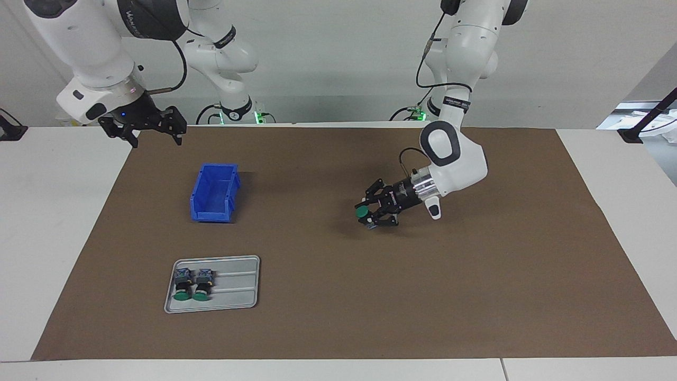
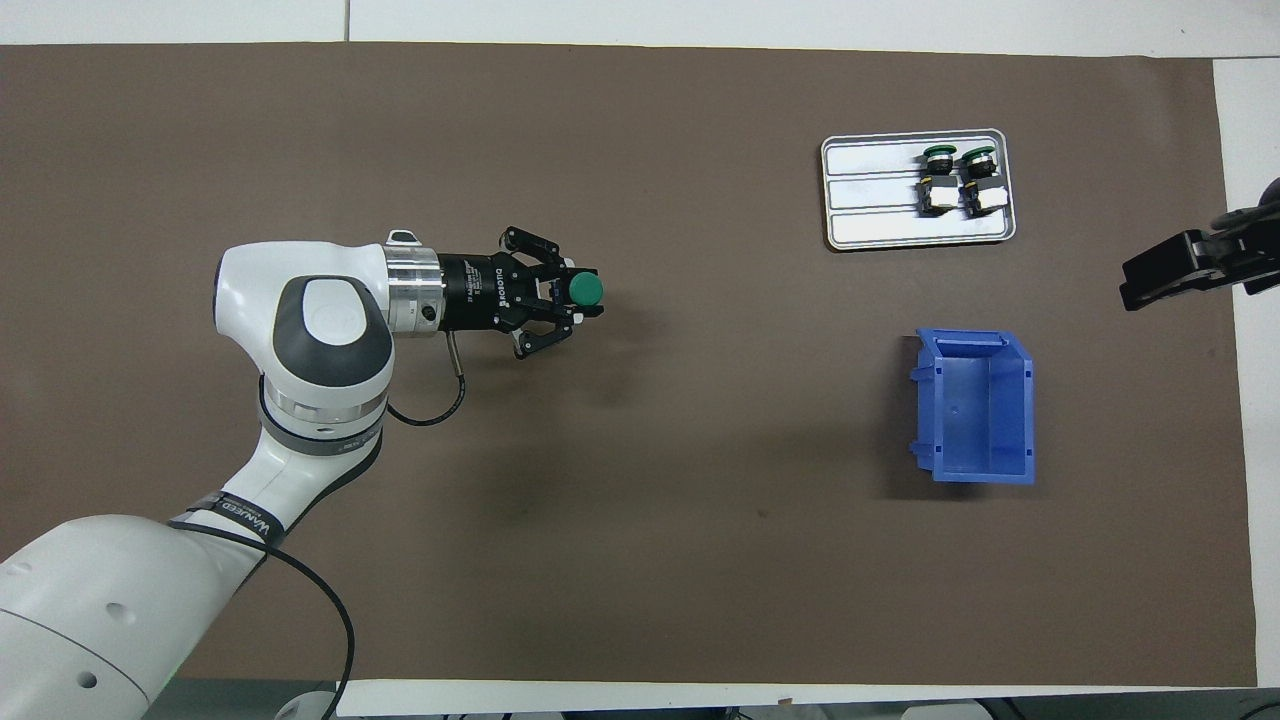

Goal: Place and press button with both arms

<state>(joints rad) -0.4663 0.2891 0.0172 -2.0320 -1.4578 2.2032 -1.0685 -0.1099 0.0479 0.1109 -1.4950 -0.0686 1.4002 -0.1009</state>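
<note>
Overhead view cuts off our right gripper (image 2: 1185,270) at the mat's (image 2: 640,560) edge, fingers spread, waiting. Our left gripper (image 1: 373,214) pinches the button (image 1: 363,212) sideways, low over mid-mat.

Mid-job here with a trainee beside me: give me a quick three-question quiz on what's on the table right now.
1. True or false: the bin holds a button.
2. How many buttons lie on the tray?
3. The left end effector grips: A) tray B) button C) nothing.

Key:
1. False; it is empty.
2. Two.
3. B; the right end effector waits open over the table's edge.
</note>
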